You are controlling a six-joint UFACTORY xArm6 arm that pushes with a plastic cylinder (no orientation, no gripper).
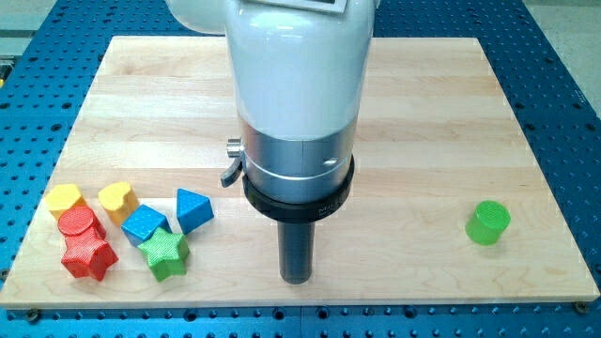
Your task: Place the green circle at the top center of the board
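Note:
The green circle (pixel 488 223) stands alone on the wooden board (pixel 451 113) near the view's right edge, low on the board. My tip (pixel 297 279) is at the view's bottom centre, well to the left of the green circle and apart from it. The white and silver arm body above the rod hides the board's top centre.
A cluster of blocks lies at the bottom left: a yellow hexagon (pixel 66 198), a yellow heart (pixel 118 200), a red circle (pixel 81 224), a red star (pixel 88 255), a blue cube (pixel 144 225), a blue triangle (pixel 192 209) and a green star (pixel 165 253).

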